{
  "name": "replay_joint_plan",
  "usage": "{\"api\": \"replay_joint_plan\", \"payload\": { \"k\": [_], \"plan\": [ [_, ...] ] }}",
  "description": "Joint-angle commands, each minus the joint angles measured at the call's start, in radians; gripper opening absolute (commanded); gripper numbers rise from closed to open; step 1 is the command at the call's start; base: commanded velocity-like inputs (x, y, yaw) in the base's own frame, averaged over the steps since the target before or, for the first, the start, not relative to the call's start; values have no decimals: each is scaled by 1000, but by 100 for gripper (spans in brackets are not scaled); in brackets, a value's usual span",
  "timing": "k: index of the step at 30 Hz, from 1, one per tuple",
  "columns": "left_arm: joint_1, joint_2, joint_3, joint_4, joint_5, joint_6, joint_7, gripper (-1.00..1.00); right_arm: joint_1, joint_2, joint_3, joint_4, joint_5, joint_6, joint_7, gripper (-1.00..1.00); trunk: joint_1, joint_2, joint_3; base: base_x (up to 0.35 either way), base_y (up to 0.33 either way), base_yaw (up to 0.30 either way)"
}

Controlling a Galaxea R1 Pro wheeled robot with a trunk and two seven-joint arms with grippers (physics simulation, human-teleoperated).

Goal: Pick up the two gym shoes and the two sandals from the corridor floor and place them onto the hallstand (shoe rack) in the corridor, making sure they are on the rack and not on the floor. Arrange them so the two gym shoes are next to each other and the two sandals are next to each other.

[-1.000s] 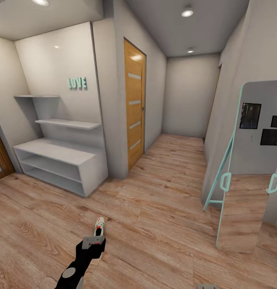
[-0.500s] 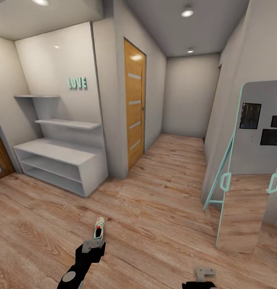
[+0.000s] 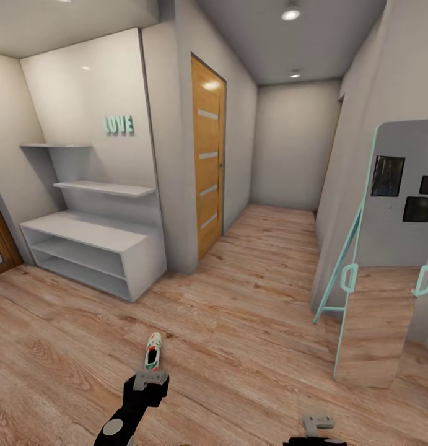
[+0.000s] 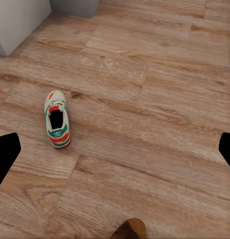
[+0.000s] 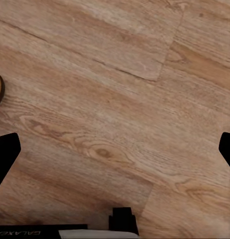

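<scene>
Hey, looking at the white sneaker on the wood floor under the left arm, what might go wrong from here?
1. The white lace-up sneaker with green stripes lies off to one side of the open left gripper, so a straight descent could miss it or knock it away.
2. A brown sandal edge sits close by on the light wood plank floor; the arm might nudge it.
3. The light-grey shoe rack stands some way off, so a loose grip could drop the shoe during the carry.

Grey-walled corridor with wood-plank floor (image 3: 251, 322), oak door (image 3: 207, 161), teal "LOVE" lettering (image 3: 119, 125), recessed ceiling lights (image 3: 291, 13), leaning mirror (image 3: 381, 260).
</scene>
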Motion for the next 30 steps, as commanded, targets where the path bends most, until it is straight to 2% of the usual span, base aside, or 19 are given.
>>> {"api": "replay_joint_plan", "payload": {
  "k": [1, 21, 26, 30],
  "plan": [
    [0, 0, -1, 0, -3, -1, 0, 100, 0, 0, 0, -1, 0, 7, 0, 100, 4, -8, -6, 0, 0, 0],
    [0, 6, -3, 0, -9, -1, -1, 100, 0, -1, -1, -1, 1, 17, 1, 100, 81, -148, -101, 0, 0, 0],
    [0, 6, -3, 0, -38, 1, -2, 100, 0, -2, -1, -1, 1, 17, 2, 100, 100, -183, -125, 0, 0, 0],
    [0, 7, -4, 0, -95, 2, -6, 100, 0, -2, -1, -1, 1, 17, 2, 100, 115, -211, -144, 0, 0, 0]
  ]
}}
